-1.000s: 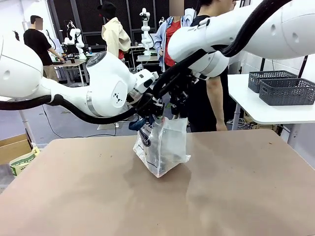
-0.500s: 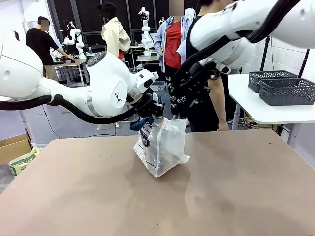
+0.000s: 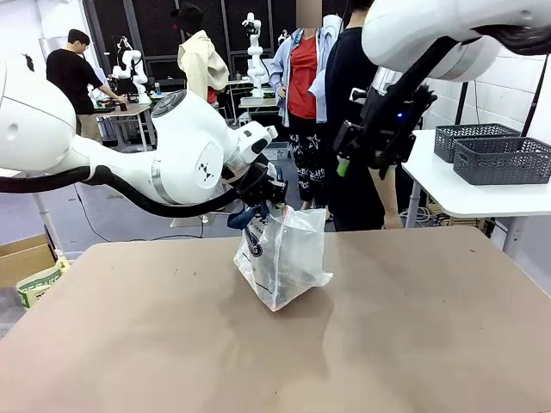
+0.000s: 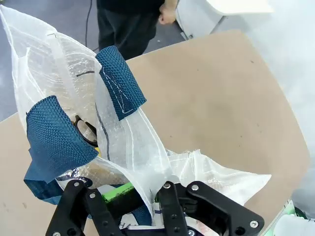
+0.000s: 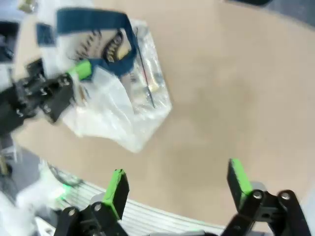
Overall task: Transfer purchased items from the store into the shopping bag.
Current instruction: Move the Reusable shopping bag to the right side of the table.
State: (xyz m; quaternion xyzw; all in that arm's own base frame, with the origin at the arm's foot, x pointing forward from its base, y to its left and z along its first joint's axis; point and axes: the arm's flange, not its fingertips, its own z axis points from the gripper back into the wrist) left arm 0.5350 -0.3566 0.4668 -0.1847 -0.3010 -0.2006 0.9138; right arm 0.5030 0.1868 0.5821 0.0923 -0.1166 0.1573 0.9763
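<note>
The shopping bag (image 3: 284,258) stands on the table's middle, crinkly whitish plastic with navy handles. My left gripper (image 3: 272,196) is shut on its upper rim and holds the mouth up. In the left wrist view the bag (image 4: 54,73) spreads above my gripper (image 4: 142,209), and a dark item (image 4: 86,131) shows through the plastic. My right gripper (image 3: 360,165) hangs open and empty, high to the right of the bag. From the right wrist the gripper (image 5: 178,184) looks down on the bag (image 5: 118,108), where a slim stick-like item (image 5: 148,93) lies inside.
A person (image 3: 357,112) stands at the far edge of the brown table (image 3: 396,344). Two dark grey lattice baskets (image 3: 504,159) rest on a white side table to the right. A cardboard box (image 3: 24,258) sits on the floor at left.
My right gripper has risen from the bag's mouth, swung up and to the right, and opened. The left gripper and the bag have stayed put.
</note>
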